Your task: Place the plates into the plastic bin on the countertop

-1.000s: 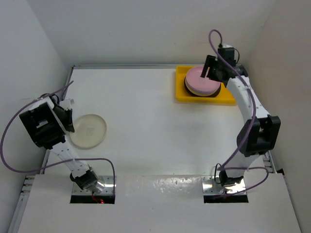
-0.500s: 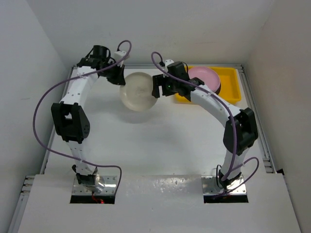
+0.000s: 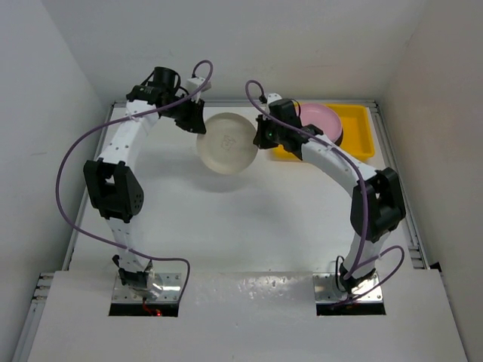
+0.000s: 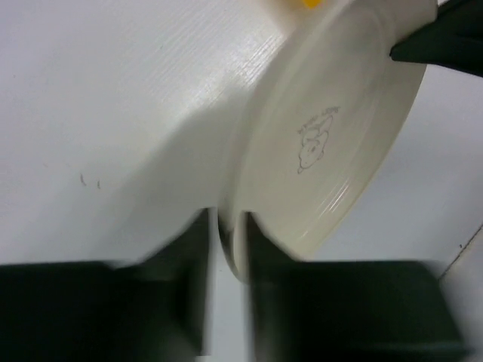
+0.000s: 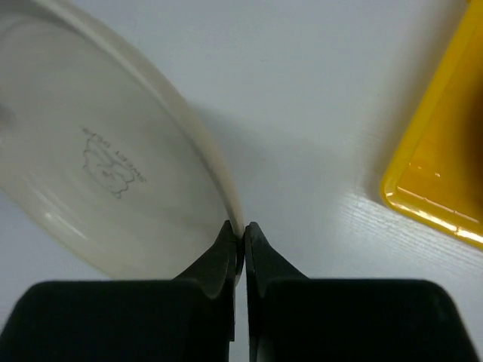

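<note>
The cream plate hangs tilted above the tabletop, just left of the plastic bin. The left end effector is opening at the rim far from the bin, the right end effector clamped on the near rim. If the right one pulls or releases out of step, its thin edge grip may slip and the plate may drop. Counted: two end effectors, one held plate, one bin, and one pink plate in it, with any beneath hidden.
</note>
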You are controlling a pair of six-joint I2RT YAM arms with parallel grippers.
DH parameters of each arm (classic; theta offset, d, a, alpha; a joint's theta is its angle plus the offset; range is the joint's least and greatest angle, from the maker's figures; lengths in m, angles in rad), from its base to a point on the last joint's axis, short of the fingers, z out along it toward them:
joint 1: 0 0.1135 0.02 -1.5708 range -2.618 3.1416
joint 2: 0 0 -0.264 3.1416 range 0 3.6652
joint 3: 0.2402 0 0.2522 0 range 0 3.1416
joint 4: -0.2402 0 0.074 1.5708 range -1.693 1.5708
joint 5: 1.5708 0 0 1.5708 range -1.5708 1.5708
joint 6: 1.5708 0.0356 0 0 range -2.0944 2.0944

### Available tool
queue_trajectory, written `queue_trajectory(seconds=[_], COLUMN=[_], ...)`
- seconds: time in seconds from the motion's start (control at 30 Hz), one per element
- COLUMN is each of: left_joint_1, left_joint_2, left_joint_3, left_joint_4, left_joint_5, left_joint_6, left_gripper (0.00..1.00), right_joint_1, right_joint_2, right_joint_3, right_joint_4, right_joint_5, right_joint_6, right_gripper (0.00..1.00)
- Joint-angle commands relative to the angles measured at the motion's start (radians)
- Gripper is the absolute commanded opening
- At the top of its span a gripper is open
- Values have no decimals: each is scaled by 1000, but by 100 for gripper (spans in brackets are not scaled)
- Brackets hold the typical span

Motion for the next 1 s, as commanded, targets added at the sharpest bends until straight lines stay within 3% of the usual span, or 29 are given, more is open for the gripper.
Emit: queue_trajectory(seconds=[0.0, 0.07, 0.17, 0.2, 0.4, 0.5, 0.67, 0.8, 0.93, 0.97], left_joint_1=[-16, -16, 25, 37, 120, 129, 129, 139, 149, 149], left_joint_2=[-22, -22, -22, -22, -22, -22, -31, -31, -31, -31], left_joint_3=[19, 19, 19, 28, 19, -4, -22, -33, -51, -52], left_joint_4=[-8, -8, -8, -8, -8, 1, 1, 1, 1, 1], left_joint_5=[67, -1, -68, -84, -118, -107, -98, -50, -25, -25], left_joint_6=[-1, -1, -31, -42, -53, -53, -43, -33, -33, -33], left_gripper=[46, 100, 100, 100, 100, 100, 100, 100, 100, 100], right_joint_1=[-49, -98, -194, -280, -547, -586, -632, -655, -655, -653], right_joint_2=[-63, -87, -118, -136, -78, -22, 77, 150, 225, 256], right_joint_3=[-23, -43, -72, -77, -2, 62, 98, 129, 252, 270], right_joint_4=[83, 93, 90, 87, -86, -167, -160, -120, -170, -195], right_joint_5=[-12, -19, -33, -30, -36, -23, -32, -52, -67, -49], right_joint_6=[90, 132, 235, 288, 408, 416, 451, 471, 413, 372], right_gripper=[0, 0, 0, 0, 0, 0, 4, 20, 58, 62])
